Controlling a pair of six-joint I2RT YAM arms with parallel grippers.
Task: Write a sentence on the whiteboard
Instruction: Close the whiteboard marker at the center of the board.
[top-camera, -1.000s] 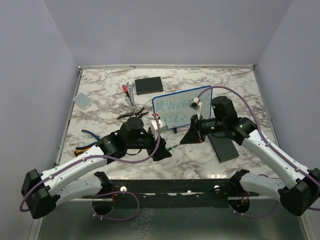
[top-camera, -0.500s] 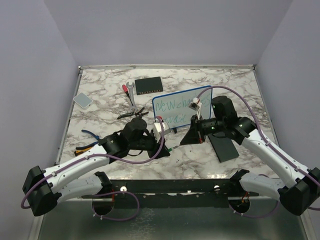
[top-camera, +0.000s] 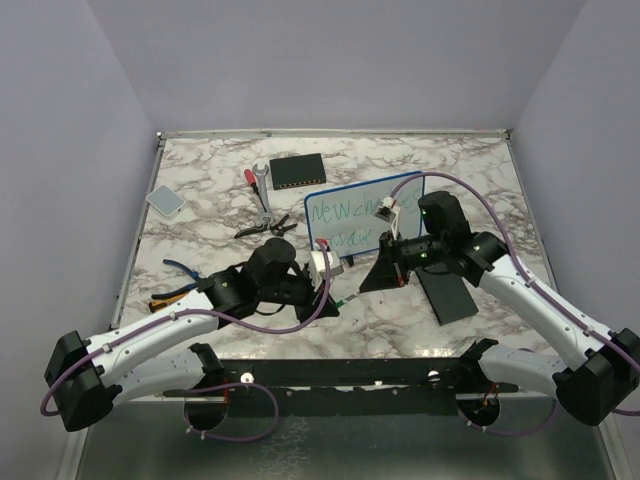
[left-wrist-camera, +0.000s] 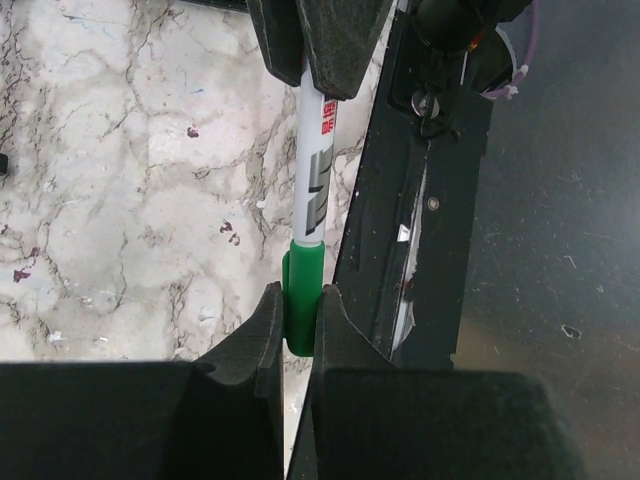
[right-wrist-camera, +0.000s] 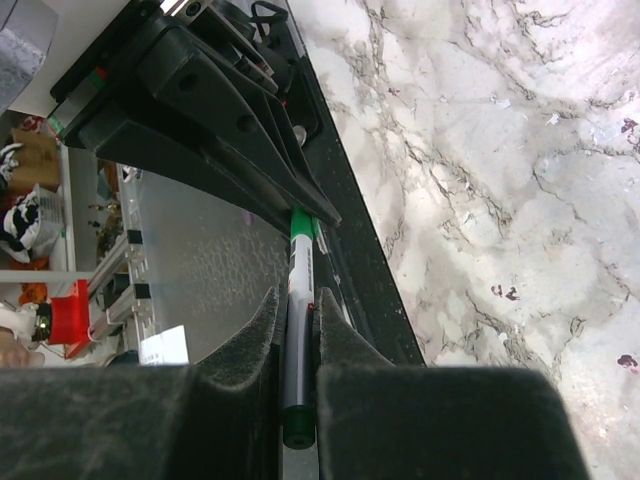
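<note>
Both arms reach toward the centre, grippers facing tip to tip.
The left gripper (top-camera: 325, 300) pinches the green marker (left-wrist-camera: 312, 190) at its cap; the right gripper (top-camera: 378, 275), angled down from a raised wrist, clamps the barrel.

The marker (left-wrist-camera: 312, 180) has a white barrel with grey bars and red print, and its cap (left-wrist-camera: 303, 272), between the black fingers of the left gripper (left-wrist-camera: 299, 296), is green. The right gripper (right-wrist-camera: 297, 305) is black too. Under both, the table (top-camera: 200, 232) is white marble veined grey and brown. Beyond the right gripper the whiteboard (top-camera: 400, 190) is white, blue-rimmed, its sentence (top-camera: 343, 213) green.
</note>
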